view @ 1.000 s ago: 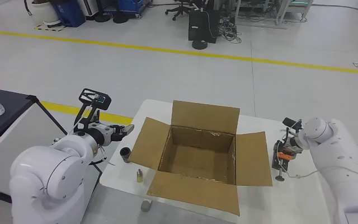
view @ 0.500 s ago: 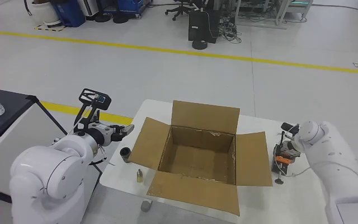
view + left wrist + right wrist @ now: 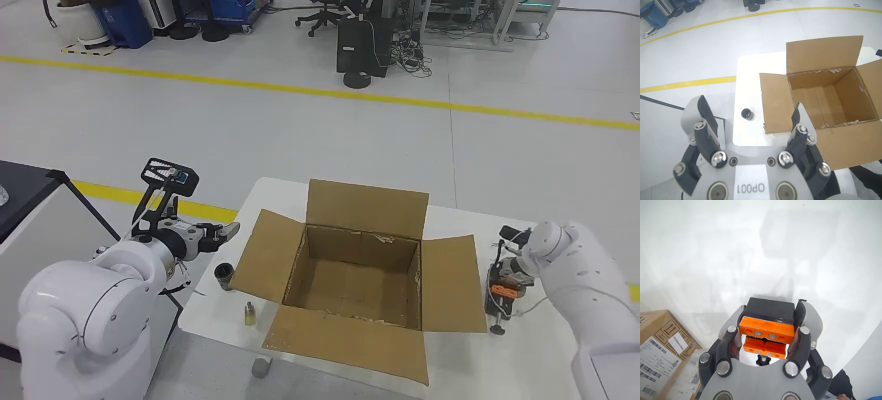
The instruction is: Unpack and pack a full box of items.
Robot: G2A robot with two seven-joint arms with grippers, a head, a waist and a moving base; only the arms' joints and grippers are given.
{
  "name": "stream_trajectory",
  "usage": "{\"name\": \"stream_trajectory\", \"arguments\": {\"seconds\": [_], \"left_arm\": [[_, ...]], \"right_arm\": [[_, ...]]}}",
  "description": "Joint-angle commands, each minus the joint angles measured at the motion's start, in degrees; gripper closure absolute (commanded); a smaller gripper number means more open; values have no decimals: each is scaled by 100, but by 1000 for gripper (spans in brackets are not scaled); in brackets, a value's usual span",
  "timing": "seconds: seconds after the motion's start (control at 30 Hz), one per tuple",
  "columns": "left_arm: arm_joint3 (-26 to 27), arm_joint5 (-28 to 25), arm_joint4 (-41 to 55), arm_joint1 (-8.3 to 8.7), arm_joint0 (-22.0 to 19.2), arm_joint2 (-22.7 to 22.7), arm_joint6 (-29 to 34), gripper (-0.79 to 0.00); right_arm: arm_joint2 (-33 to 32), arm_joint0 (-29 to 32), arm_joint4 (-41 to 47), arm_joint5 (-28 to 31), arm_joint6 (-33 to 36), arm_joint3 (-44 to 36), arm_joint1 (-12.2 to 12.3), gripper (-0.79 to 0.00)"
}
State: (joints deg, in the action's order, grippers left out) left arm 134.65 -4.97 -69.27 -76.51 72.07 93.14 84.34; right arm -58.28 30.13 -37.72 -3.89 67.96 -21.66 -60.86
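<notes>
- White table [image 3: 275, 200]; grey floor, yellow line [image 3: 300, 90].
- Box [image 3: 365, 210] mid-table, flaps spread.
- Left gripper [image 3: 750, 101] wide, at the table's left edge near the cylinder [image 3: 747, 114].
- Right gripper [image 3: 771, 305] gripping the clamp [image 3: 766, 330] right of the box; clamp's knob half hidden.
- Bottle [image 3: 250, 314] by the front flap, too small to read.

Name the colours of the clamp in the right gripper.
Orange and black clamp; best in the right wrist view.

White table [image 3: 282, 198] carried the open cardboard box [image 3: 350, 285]; black cylinder [image 3: 224, 273] and small bottle [image 3: 250, 313] stood beside its left flap.
</notes>
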Motion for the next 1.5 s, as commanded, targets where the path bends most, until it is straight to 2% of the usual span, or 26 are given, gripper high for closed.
{"name": "stream_trajectory", "arguments": {"seconds": [0.0,0.07,0.1,0.23,0.27,0.3,0.4,0.47,0.57,0.67,0.77,0.8,1.13,1.47], "left_arm": [[0,0,0,0,0,0,0,-785],[0,0,0,0,0,0,0,-785],[0,0,0,0,0,0,0,-785],[0,0,0,0,0,0,0,-785],[0,0,0,0,0,0,0,-785],[0,0,0,0,0,0,0,-785],[0,0,0,0,0,0,0,-785],[0,0,0,0,0,0,0,-785],[0,0,0,0,0,0,0,-785],[0,0,0,0,0,0,0,-785],[0,0,0,0,0,0,0,-785],[0,0,0,0,0,0,0,-785],[0,0,0,0,0,0,0,-785],[0,0,0,0,0,0,0,-785]], "right_arm": [[17,-37,-1,19,-15,78,-20,0],[27,-72,16,37,-17,158,-40,-111],[37,-95,12,50,-28,204,-52,-142],[64,-145,9,85,-44,314,-84,-219],[69,-153,4,81,-53,329,-89,-277],[79,-166,-3,84,-49,358,-99,-302],[89,-199,-10,100,-71,410,-112,-342],[83,-230,-1,112,-64,430,-114,-437],[70,-280,8,139,-52,461,-108,-493],[73,-298,-17,151,-74,462,-104,-637],[74,-314,-38,154,-89,462,-99,-671],[71,-324,-42,150,-97,465,-96,-782],[-25,-523,-176,299,-79,495,59,-785],[-501,-865,-142,710,388,64,549,-785]]}}
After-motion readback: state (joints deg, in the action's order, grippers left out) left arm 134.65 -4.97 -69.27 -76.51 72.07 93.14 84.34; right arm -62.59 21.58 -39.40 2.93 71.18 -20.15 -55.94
